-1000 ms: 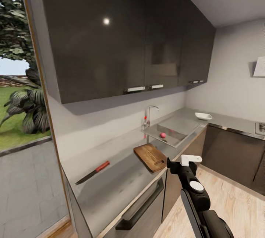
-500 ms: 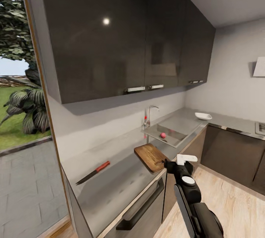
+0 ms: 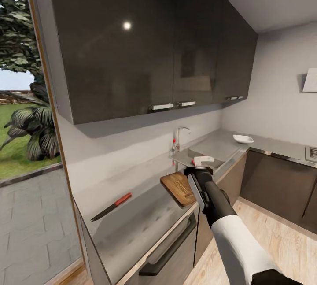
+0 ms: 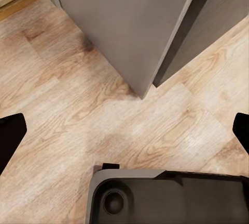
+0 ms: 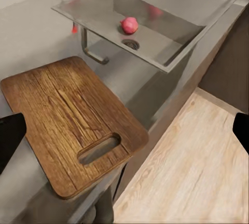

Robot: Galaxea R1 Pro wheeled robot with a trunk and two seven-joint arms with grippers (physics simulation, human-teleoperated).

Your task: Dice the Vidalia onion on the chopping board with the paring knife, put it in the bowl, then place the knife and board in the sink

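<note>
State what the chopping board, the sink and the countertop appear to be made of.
Chopping board: apparently wood, dark brown with visible grain and a cut slot handle.
Sink: looks like brushed grey steel, with a dull metallic sheen and a round drain.
Countertop: glossy grey; whether stone or laminate cannot be told.

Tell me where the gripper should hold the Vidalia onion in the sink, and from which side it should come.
Probably from above. The Vidalia onion sits loose on the floor of the sink, beside the round drain, and the basin walls block a low sideways approach. It is small and round, so close the fingers across its widest middle. The right gripper is open near the basin.
</note>
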